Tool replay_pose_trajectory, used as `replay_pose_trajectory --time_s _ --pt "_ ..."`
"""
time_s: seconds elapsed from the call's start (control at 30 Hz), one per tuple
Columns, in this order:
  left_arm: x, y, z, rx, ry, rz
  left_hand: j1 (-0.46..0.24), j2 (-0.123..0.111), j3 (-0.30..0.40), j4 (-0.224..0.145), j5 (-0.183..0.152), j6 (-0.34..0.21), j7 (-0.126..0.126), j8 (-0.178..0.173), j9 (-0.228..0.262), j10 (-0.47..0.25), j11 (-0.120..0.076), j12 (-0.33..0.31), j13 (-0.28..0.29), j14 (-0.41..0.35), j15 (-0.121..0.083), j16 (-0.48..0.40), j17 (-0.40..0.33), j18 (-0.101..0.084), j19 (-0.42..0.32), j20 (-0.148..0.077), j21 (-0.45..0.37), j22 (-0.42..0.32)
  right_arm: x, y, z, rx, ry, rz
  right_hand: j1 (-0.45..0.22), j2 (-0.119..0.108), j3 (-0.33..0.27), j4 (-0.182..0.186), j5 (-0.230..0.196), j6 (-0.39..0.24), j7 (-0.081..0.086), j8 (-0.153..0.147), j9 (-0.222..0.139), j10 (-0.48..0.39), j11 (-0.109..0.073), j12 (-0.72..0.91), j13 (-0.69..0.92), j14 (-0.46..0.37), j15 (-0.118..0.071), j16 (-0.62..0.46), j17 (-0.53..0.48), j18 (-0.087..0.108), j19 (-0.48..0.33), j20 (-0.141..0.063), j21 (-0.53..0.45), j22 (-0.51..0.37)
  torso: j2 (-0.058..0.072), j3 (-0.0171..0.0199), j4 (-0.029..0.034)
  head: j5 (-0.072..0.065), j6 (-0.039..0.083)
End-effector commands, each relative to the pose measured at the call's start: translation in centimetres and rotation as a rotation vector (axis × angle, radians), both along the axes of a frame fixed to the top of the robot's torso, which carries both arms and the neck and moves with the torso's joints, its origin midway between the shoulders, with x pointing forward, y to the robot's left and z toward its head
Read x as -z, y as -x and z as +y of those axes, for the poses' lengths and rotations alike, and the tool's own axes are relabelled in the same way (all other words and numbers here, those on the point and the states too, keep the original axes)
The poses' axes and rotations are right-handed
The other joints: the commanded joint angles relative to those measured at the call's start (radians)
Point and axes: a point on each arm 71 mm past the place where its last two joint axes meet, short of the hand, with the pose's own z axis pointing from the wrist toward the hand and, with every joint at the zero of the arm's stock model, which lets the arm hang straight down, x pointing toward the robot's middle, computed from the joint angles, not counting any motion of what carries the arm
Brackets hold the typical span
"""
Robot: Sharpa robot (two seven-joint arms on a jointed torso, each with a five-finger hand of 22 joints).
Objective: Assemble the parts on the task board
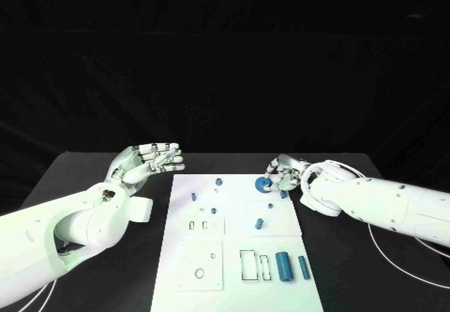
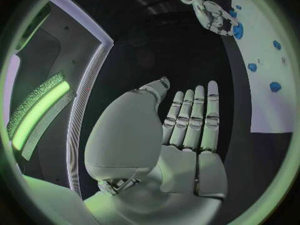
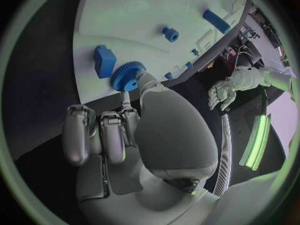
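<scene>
The white task board (image 1: 235, 240) lies in the middle of the black table. My right hand (image 1: 289, 174) is over its far right corner and pinches a blue gear (image 1: 261, 184) between thumb and finger; the gear (image 3: 128, 76) sits close above the board beside a blue block (image 3: 104, 61). My left hand (image 1: 150, 162) hangs raised beyond the board's far left corner, fingers slightly curled and close together, holding nothing (image 2: 187, 130). In the left wrist view the right hand (image 2: 209, 12) and gear (image 2: 238, 30) show across the board (image 2: 269, 105).
A blue cylinder (image 1: 283, 266) and a blue bar (image 1: 304, 266) lie at the board's near right beside a rectangular cutout (image 1: 248, 265). Small blue pegs (image 1: 257, 225) stand on the board's middle. A round hole (image 1: 199, 272) is near left. A white cable (image 1: 403, 260) trails at the right.
</scene>
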Motion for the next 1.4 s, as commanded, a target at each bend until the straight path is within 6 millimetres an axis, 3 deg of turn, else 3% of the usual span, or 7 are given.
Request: replay_pose_trajectory --time_s 0.03,0.33,0.63,0.8,0.83,0.93,1.4 --pt "-0.1 0.0 -0.2 0.02 0.011 0.001 -0.002 -0.007 -0.001 -0.008 -0.006 -0.007 0.01 -0.005 -0.001 -0.006 0.0 -0.004 -0.002 -0.009 0.001 -0.004 0.001 0.01 0.0 0.001 0.006 0.002 0.0 0.0 0.3 -0.022 0.039 -0.018 0.008 0.003 0.014 0.001 -0.007 0.01 0.001 -0.006 -0.003 0.008 -0.001 0.005 0.105 0.094 -0.008 0.007 0.212 -0.013 0.006 -0.002 0.004 0.08 0.001 -0.0001 -0.0001 0.001 0.0" --pt "-0.1 0.1 -0.4 0.03 0.012 0.008 -0.01 -0.008 -0.004 -0.007 -0.007 -0.01 0.013 -0.008 -0.003 -0.013 0.002 -0.004 -0.002 -0.013 0.003 -0.007 0.004 0.01 -0.002 0.002 0.008 0.002 0.2 0.3 1.3 -0.044 0.109 -0.04 -0.002 -0.019 0.027 0.003 -0.01 0.01 0.004 -0.018 -0.013 0.003 0.002 0.002 0.101 0.094 -0.007 0.007 0.213 -0.012 0.005 -0.002 0.003 0.08 0.0 0.0001 0.0011 0.004 -0.004" --pt "-0.1 0.1 -0.4 0.03 0.013 0.011 -0.022 -0.005 -0.008 -0.002 -0.008 -0.013 0.015 -0.01 -0.003 -0.018 0.004 -0.003 -0.001 -0.016 0.005 -0.01 0.006 0.01 -0.005 0.004 0.008 0.002 -0.2 1.0 2.5 -0.056 0.137 -0.124 -0.027 -0.033 0.081 0.003 0.077 0.023 0.003 -0.03 -0.026 0.008 0.001 0.004 0.108 0.094 -0.007 0.008 0.215 -0.015 0.012 -0.002 0.011 0.093 -0.001 0.0006 0.0005 0.01 -0.003" --pt "-0.1 0.1 -0.4 0.03 0.014 0.012 -0.025 -0.005 -0.009 -0.001 -0.009 -0.013 0.015 -0.01 -0.004 -0.019 0.004 -0.003 -0.001 -0.017 0.005 -0.01 0.007 0.01 -0.005 0.004 0.008 0.001 -0.9 1.7 3.7 -0.074 0.136 -0.219 -0.034 -0.033 0.105 0.003 0.084 0.04 -0.001 -0.028 -0.027 0.018 -0.003 0.01 0.118 0.096 -0.01 0.011 0.225 -0.019 0.021 -0.003 0.023 0.108 -0.001 0.001 0.0009 0.014 0.0" --pt "-0.1 0.1 -0.4 0.03 0.014 0.012 -0.025 -0.005 -0.009 -0.001 -0.009 -0.014 0.016 -0.01 -0.004 -0.02 0.004 -0.003 -0.001 -0.017 0.005 -0.011 0.007 0.01 -0.006 0.004 0.008 0.001 -1.1 1.8 3.9 -0.077 0.136 -0.233 -0.037 -0.042 0.132 0.004 0.174 0.047 -0.003 -0.029 -0.03 0.02 -0.006 0.011 0.119 0.096 -0.013 0.011 0.226 -0.02 0.024 -0.007 0.027 0.113 -0.001 0.0012 0.0009 0.014 0.0" --pt "-0.1 0.1 -0.4 0.03 0.014 0.012 -0.025 -0.005 -0.009 -0.001 -0.009 -0.014 0.016 -0.01 -0.004 -0.02 0.004 -0.003 -0.001 -0.017 0.005 -0.011 0.007 0.01 -0.006 0.004 0.008 0.001 -1.4 2.2 4.6 -0.087 0.134 -0.274 -0.047 -0.052 0.158 0.002 0.19 0.055 -0.005 -0.03 -0.032 0.025 -0.008 0.013 0.124 0.097 -0.015 0.012 0.228 -0.021 0.028 -0.008 0.031 0.119 -0.001 0.0008 0.0014 0.014 0.001" --pt "-0.1 0.1 -0.5 0.031 0.015 0.012 -0.027 -0.004 -0.009 0.0 -0.008 -0.014 0.016 -0.011 -0.004 -0.021 0.005 -0.003 -0.001 -0.017 0.006 -0.011 0.008 0.01 -0.006 0.004 0.008 0.001 -2.3 3.9 9.6 -0.2 0.1 -0.335 -0.059 -0.067 0.193 -0.002 0.206 0.064 -0.008 -0.032 -0.034 0.033 -0.011 0.017 0.132 0.092 -0.018 0.006 0.207 -0.038 0.069 -0.011 0.086 0.181 0.0 0.0005 -0.0011 0.024 0.002"
